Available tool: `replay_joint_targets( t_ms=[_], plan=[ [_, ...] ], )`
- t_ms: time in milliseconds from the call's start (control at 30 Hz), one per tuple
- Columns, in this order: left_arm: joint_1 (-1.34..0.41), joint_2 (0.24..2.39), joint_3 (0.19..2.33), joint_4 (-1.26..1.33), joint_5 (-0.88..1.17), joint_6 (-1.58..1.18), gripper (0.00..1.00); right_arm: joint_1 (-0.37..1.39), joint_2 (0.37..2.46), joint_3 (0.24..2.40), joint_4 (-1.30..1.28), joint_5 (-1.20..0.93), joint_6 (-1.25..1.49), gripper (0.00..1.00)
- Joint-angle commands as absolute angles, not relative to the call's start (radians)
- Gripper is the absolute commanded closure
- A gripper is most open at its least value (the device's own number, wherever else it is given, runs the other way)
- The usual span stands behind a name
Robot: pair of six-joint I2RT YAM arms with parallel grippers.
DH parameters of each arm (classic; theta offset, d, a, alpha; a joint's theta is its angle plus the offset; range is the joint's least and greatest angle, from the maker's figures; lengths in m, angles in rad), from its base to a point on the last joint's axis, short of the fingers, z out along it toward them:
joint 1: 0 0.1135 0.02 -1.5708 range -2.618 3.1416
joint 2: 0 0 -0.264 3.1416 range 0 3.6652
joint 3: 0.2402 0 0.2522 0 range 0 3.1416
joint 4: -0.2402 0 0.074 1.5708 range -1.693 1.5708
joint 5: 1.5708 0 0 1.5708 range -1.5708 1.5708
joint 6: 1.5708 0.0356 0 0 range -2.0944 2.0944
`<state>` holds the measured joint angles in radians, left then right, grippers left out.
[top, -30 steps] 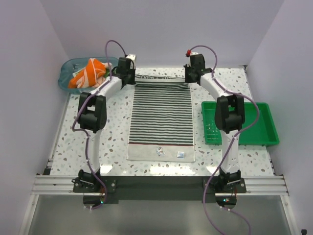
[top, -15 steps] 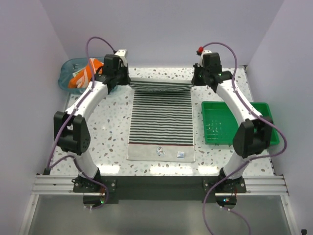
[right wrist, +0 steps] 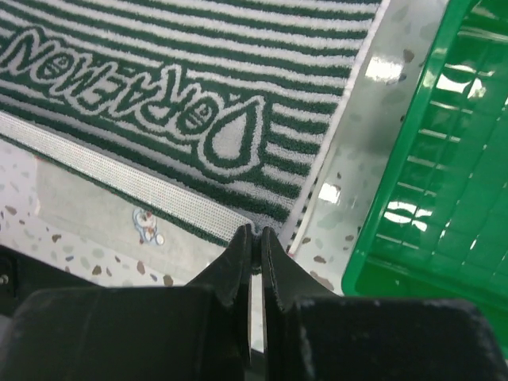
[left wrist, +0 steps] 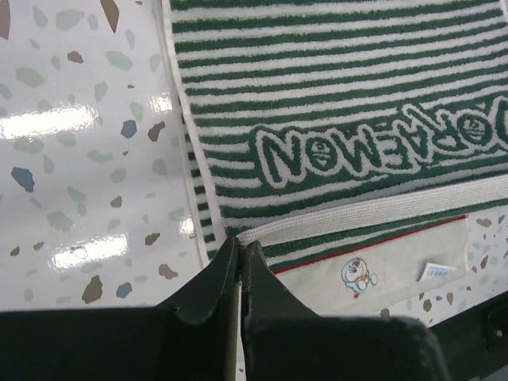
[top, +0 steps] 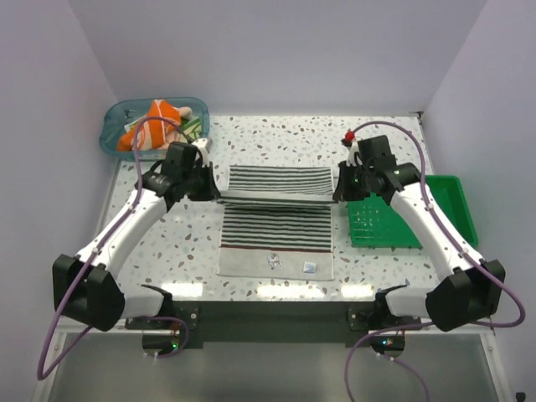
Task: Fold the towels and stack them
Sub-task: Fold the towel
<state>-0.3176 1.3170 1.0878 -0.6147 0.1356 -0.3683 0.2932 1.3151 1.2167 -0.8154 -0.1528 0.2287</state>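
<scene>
The dark-and-white striped towel [top: 276,230] lies lengthwise in the middle of the table. Its far part is lifted and doubled back over the rest as a flap [top: 276,179]. My left gripper [top: 215,192] [left wrist: 240,248] is shut on the flap's left corner. My right gripper [top: 338,192] [right wrist: 254,235] is shut on its right corner. The wrist views show the flap's underside [left wrist: 341,95] [right wrist: 159,79] with DORAEMON lettering and a small cartoon patch on the layer below. An orange towel [top: 155,117] and a bit of green towel [top: 193,126] sit bunched in the bin at the back left.
A clear blue bin [top: 111,138] stands at the back left corner. A green plastic tray [top: 444,209] [right wrist: 444,159] sits close to the right of the striped towel, beside my right gripper. White walls close in the table on three sides.
Both grippers have lifted the striped towel's far edge and carried it toward the near side. The far part now hangs folded over the middle of the towel.
</scene>
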Motion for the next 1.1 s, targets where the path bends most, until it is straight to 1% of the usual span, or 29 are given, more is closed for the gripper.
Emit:
replay_joint_targets(
  t_ms=[0, 133, 333, 600, 767, 1067],
  plan=[
    [-0.308, 1.229, 1.048, -0.692, 0.071, -0.393, 1.0, 0.285, 1.246, 1.183, -0.936, -0.152, 0.219, 1.0],
    [-0.307, 1.22, 1.037, -0.741, 0.051, -0.39, 1.0, 0.29, 1.232, 1.152, -0.985, -0.192, 0.232, 1.0],
    [-0.308, 1.226, 1.048, -0.765, 0.047, -0.387, 1.0, 0.293, 1.21, 1.12, -1.009, -0.175, 0.253, 1.0],
    [-0.31, 1.259, 0.95, -0.779, 0.101, -0.413, 1.0, 0.301, 1.232, 0.985, -1.009, -0.215, 0.313, 1.0],
    [-0.336, 1.307, 0.861, -0.741, 0.15, -0.451, 1.0, 0.301, 1.27, 0.913, -0.954, -0.207, 0.354, 1.0],
    [-0.35, 1.396, 0.755, -0.618, 0.137, -0.488, 1.0, 0.301, 1.351, 0.793, -0.77, -0.166, 0.387, 1.0]
  ],
)
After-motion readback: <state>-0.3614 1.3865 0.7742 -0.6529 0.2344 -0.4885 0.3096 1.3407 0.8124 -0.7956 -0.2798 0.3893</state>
